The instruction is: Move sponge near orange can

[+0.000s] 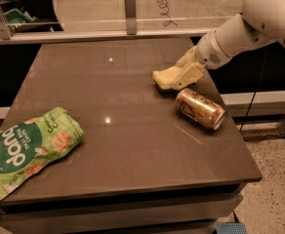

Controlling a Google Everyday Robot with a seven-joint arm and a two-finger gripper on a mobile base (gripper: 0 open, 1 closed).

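Single arm (250, 26) enters from the upper right and reaches down and to the left over the desk (132, 111). The gripper (180, 76) sits low over the right rear part of the desk surface, cream in colour and close in tone to its load. Jaws are clamped on the sponge (162, 77), which projects from them to the left as a pale yellow block. The sponge's underside is at or just above the desk top; contact with the surface cannot be confirmed. The orange can (199, 107) lies on its side on the desk, just in front of and slightly right of the sponge, its silver rim end pointing towards the right front edge. Sponge and can are near each other but apart, with a narrow strip of desk visible between them. A green snack bag (25, 150) lies flat at the left front corner, partly overhanging the edge, well apart from both the sponge and the can.
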